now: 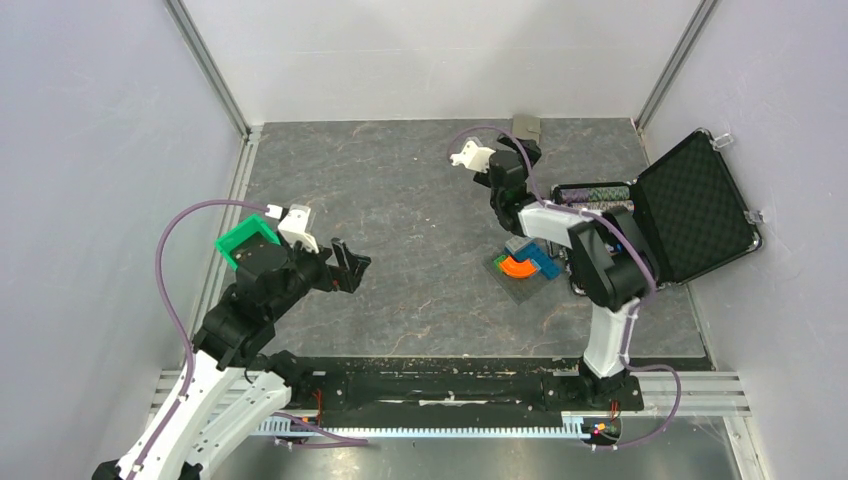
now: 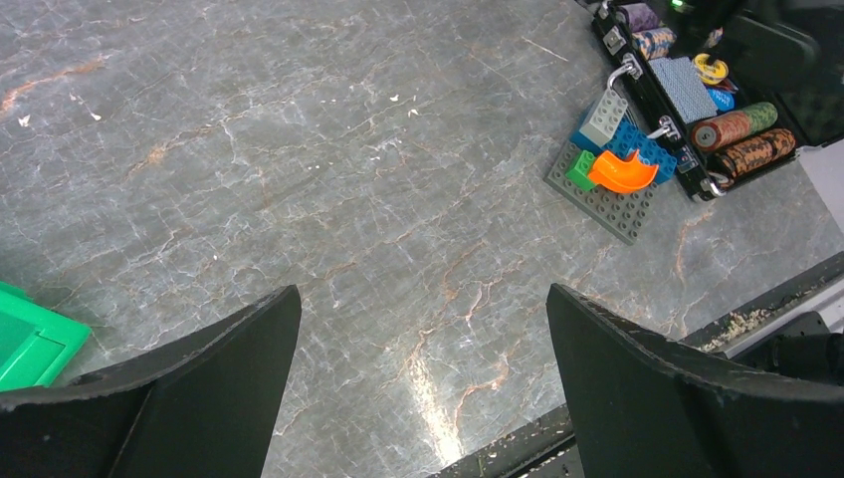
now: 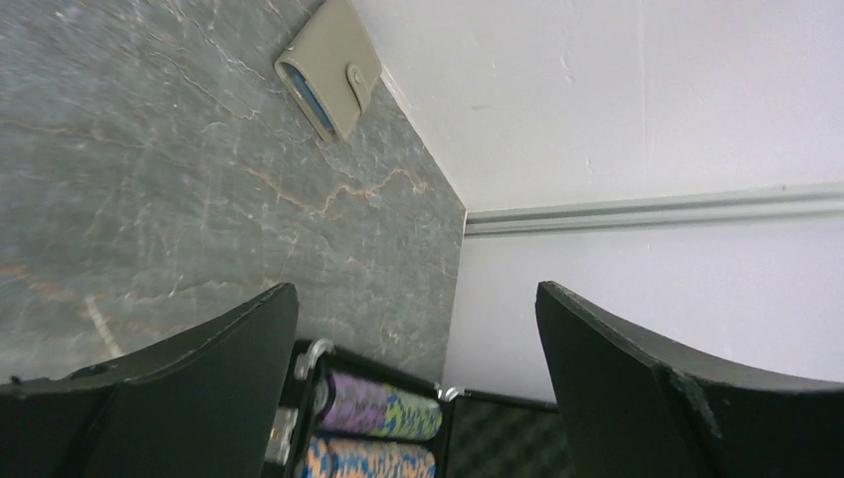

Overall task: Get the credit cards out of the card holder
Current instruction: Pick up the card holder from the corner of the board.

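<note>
The card holder [image 1: 526, 127], a small taupe folded wallet, lies flat by the back wall. In the right wrist view the card holder [image 3: 328, 68] is closed by a snap tab, with a pale-blue edge showing at its side. The credit cards are out of view. My right gripper [image 1: 522, 153] hovers just on the near side of the holder without touching it. Its jaws stand wide apart and empty in the right wrist view [image 3: 416, 289]. My left gripper [image 1: 350, 268] is far off at the left, open and empty over bare table [image 2: 420, 299].
An open black foam-lined case [image 1: 690, 205] holding rolls of poker chips [image 3: 383, 408] stands at the right. Toy bricks on a grey plate [image 1: 525, 265] lie to the left of it. A green bin [image 1: 248, 240] sits beside my left arm. Walls close in the table.
</note>
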Robot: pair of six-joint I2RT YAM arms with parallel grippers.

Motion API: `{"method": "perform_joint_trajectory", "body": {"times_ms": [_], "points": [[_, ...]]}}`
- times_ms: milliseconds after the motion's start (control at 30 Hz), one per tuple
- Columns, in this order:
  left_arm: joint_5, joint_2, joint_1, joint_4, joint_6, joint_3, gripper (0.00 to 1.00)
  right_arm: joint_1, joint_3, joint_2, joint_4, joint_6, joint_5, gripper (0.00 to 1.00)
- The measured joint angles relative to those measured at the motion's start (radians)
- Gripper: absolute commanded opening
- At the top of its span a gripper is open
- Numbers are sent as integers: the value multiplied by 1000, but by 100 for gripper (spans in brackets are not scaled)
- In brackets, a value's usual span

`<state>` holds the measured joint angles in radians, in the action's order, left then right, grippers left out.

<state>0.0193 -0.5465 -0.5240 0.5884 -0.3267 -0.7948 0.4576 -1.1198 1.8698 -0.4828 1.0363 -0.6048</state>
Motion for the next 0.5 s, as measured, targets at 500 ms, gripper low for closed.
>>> {"method": "perform_joint_trajectory", "body": {"times_ms": [500], "points": [[43, -124, 0, 8, 14, 0, 100, -141, -493, 537, 21, 276, 2, 79]]}}
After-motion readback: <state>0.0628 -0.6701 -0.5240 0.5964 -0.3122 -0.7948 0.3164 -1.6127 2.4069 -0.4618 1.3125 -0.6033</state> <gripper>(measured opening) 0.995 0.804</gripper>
